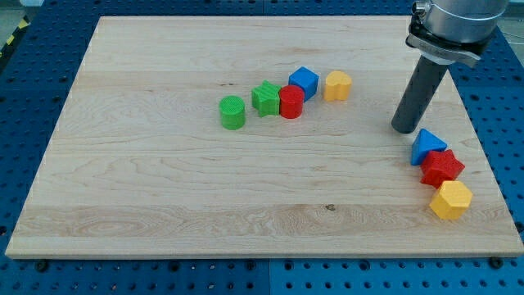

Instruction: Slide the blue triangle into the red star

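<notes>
The blue triangle [426,146] lies near the view's right edge of the wooden board. It touches the red star [442,168], which sits just below and right of it. My tip [405,129] rests on the board just up and left of the blue triangle, close to it; whether they touch I cannot tell.
A yellow hexagon [450,200] touches the red star from below. Near the top middle stand a green cylinder [232,112], a green star [265,98], a red cylinder [291,102], a blue cube [303,83] and a yellow heart [336,85]. The board's right edge [483,156] is near.
</notes>
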